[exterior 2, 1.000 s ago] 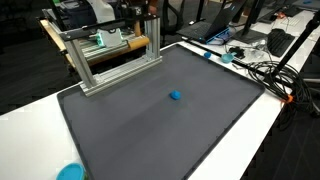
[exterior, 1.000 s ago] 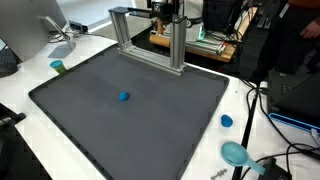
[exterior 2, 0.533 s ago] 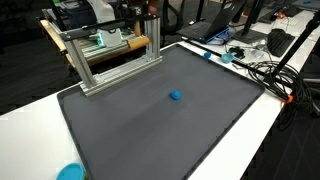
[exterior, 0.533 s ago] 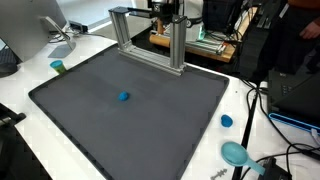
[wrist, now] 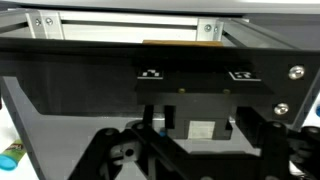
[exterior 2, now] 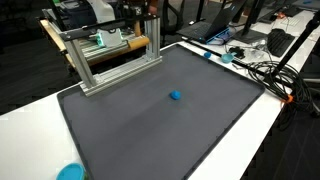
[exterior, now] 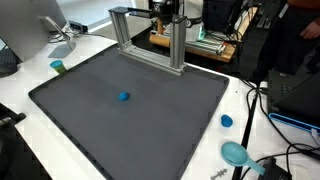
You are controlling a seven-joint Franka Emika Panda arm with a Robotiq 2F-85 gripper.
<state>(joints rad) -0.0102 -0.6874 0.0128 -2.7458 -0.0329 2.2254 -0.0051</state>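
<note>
A small blue object (exterior: pixel 124 97) lies near the middle of a dark grey mat (exterior: pixel 160 130) in both exterior views (exterior 2: pixel 175 96). My gripper (exterior: pixel 165 10) hangs high at the back, above an aluminium frame (exterior: pixel 150 35) that stands on the mat's far edge, well apart from the blue object. In the wrist view the two dark fingers (wrist: pixel 198 130) stand apart with a pale-labelled dark block between them. The frame's rail (wrist: pixel 130 25) runs across the top of that view.
A small teal cup (exterior: pixel 58 67), a blue cap (exterior: pixel 226 121) and a teal dish (exterior: pixel 236 153) sit on the white table around the mat. Cables (exterior 2: pixel 265 70) lie beside the mat. Equipment stands behind the frame (exterior 2: pixel 110 40).
</note>
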